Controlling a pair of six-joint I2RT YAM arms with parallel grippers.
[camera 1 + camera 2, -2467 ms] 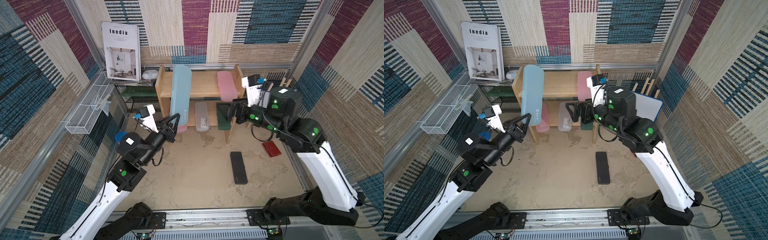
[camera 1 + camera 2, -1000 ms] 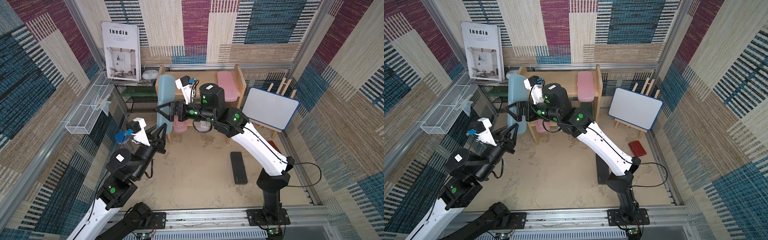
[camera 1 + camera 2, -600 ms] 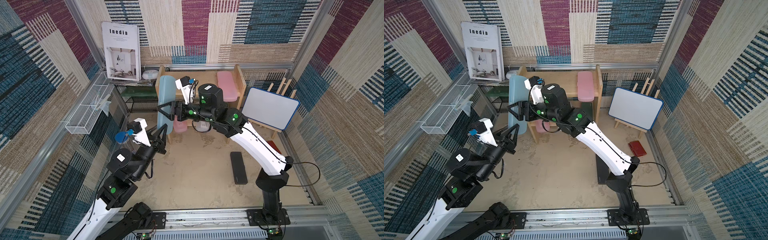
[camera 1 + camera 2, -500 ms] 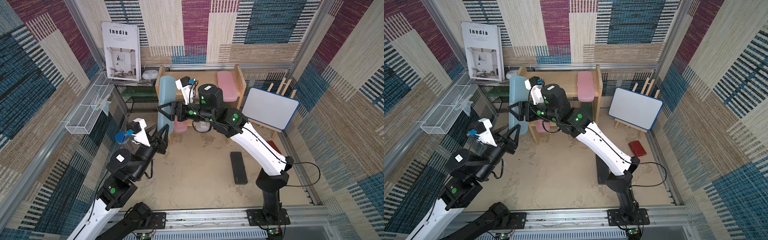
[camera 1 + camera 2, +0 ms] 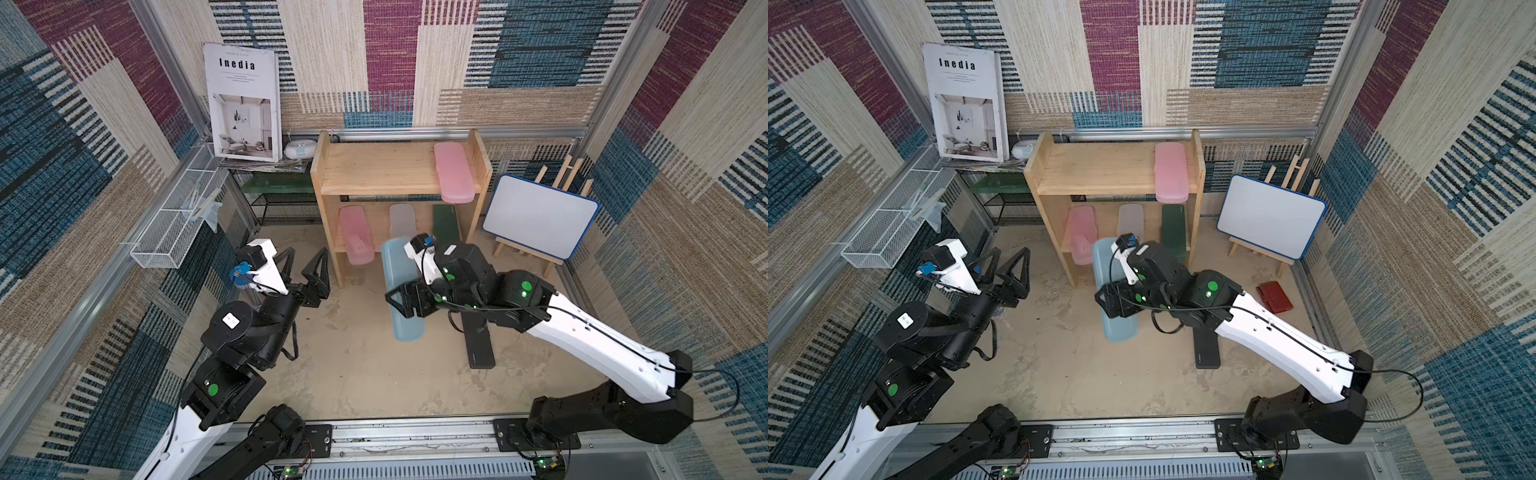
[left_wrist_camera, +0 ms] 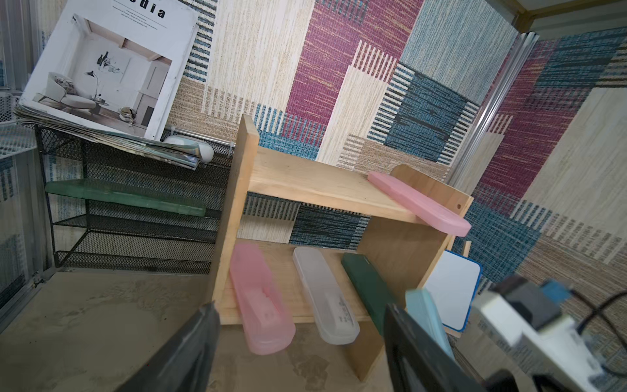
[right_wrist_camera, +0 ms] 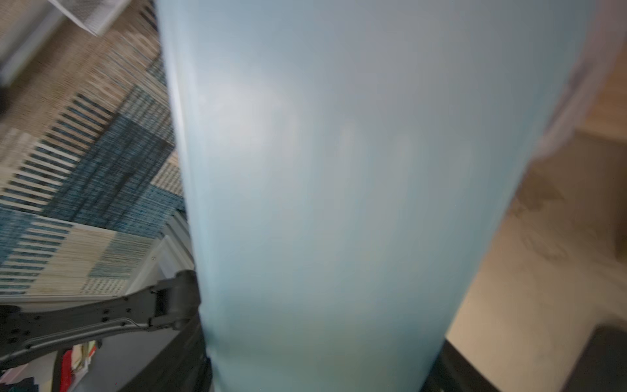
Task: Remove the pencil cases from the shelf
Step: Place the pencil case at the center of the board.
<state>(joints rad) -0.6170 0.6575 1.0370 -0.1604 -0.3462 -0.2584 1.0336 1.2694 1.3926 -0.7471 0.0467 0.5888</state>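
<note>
- Out over the floor in front of the shelf (image 5: 374,174), my right gripper (image 5: 409,304) is clamped across the middle of the light blue case (image 5: 409,328). A second ago that case leaned at the shelf's left end, so it is off now
- It hangs just beside the black case (image 5: 480,345), which lies flat on the floor. By my reckoning that makes two out and four to go
- My left gripper (image 5: 304,268) has spread its jaws wide and holds nothing, near the shelf's left upright
- The left wrist view shows me what remains: the upper pink case (image 6: 420,203) overhanging the top tier, then the lower pink case (image 6: 261,298), the frosted case (image 6: 325,295) and the dark green case (image 6: 364,288) side by side below
- The right wrist view gives only blurred blue between my jaws, and from no view can I tell whether the case's low end touches the floor
</note>
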